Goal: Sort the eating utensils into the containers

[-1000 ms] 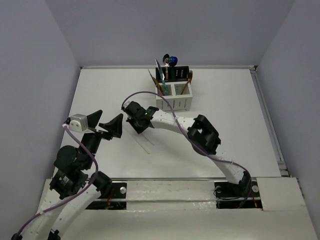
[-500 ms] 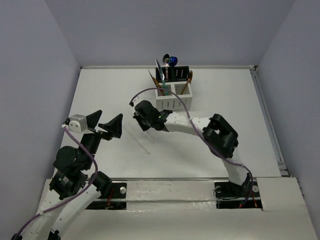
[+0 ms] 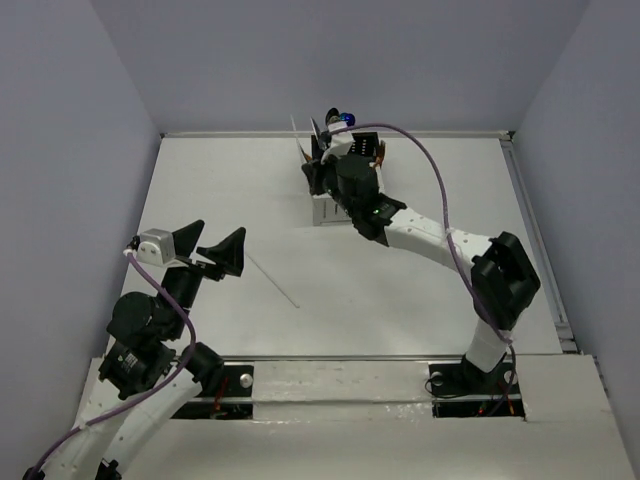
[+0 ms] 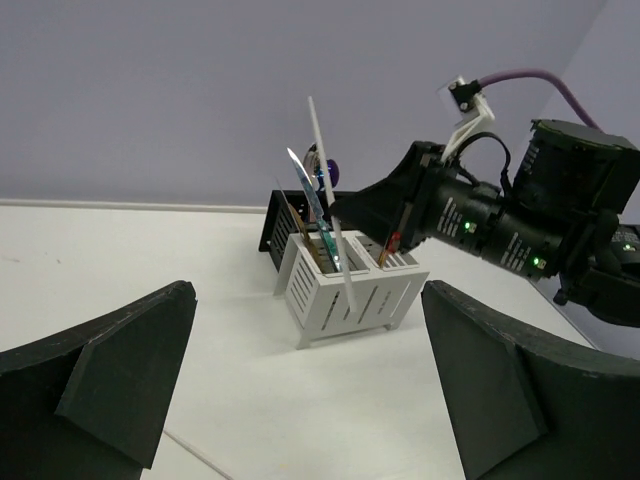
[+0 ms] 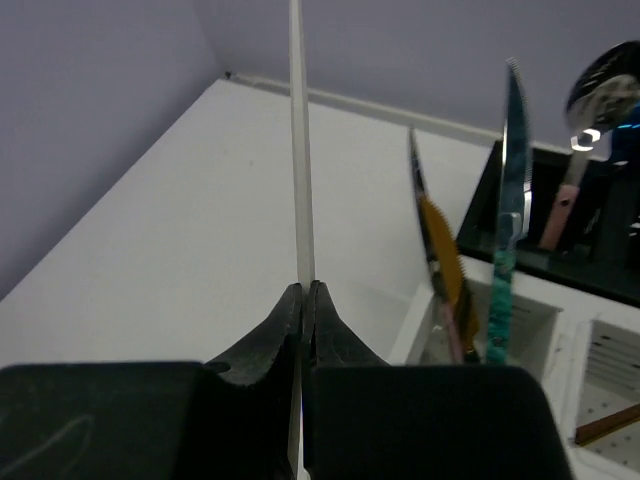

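Note:
My right gripper (image 5: pixel 303 295) is shut on a slim white stick (image 5: pixel 298 150) and holds it upright. In the top view it (image 3: pixel 318 168) hangs over the left side of the caddy (image 3: pixel 325 212), which the arm mostly hides. The caddy's white compartments (image 4: pixel 345 295) hold a teal-handled knife (image 5: pixel 505 250) and an orange-handled knife (image 5: pixel 440 250). A blue spoon (image 5: pixel 610 90) and a pink handle (image 5: pixel 560 215) stand in the black compartments behind. A second white stick (image 3: pixel 272 279) lies on the table. My left gripper (image 3: pixel 210 243) is open and empty, facing the caddy.
The caddy stands near the back wall at mid-table. A raised edge (image 3: pixel 530 220) runs along the table's right side. The loose stick lies just right of my left gripper and also shows low in the left wrist view (image 4: pixel 195 455).
My right gripper has carried one white stick up from the table's middle back to the caddy. The other stick stays on the table. The left arm has not moved.

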Robot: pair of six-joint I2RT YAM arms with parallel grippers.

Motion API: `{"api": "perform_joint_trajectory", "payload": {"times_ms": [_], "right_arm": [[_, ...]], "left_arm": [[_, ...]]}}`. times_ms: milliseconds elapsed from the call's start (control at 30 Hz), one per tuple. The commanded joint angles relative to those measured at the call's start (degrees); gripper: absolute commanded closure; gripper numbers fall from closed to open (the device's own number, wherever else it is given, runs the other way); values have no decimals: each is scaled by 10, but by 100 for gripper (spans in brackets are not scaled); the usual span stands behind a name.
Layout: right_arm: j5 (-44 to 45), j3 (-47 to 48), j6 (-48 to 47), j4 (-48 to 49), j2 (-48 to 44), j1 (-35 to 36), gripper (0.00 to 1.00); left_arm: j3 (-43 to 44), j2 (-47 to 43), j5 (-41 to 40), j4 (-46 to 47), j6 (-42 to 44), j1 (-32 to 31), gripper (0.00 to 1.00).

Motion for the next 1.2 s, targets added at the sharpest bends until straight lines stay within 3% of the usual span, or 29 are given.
{"api": "perform_joint_trajectory", "payload": {"times_ms": [0, 267, 533, 767, 1100, 1133, 1167], "right_arm": [[27, -8, -9, 151, -24, -69, 100], [16, 74, -22, 233, 84, -185, 100], [18, 197, -62, 217, 181, -232, 100], [15, 265, -97, 198, 245, -232, 100], [14, 211, -105, 210, 245, -232, 99], [13, 204, -106, 213, 241, -232, 95], [7, 196, -105, 216, 238, -232, 84]], "left_arm": [[-7, 2, 3, 24, -3, 3, 1], [-7, 4, 0, 24, -3, 3, 1], [-7, 13, -7, 24, 0, -2, 1], [-7, 14, -11, 24, 1, -2, 1], [-8, 14, -17, 24, 1, -2, 1], [-8, 13, -17, 23, 1, -2, 1], [-7, 13, -17, 24, 1, -2, 1]]}}
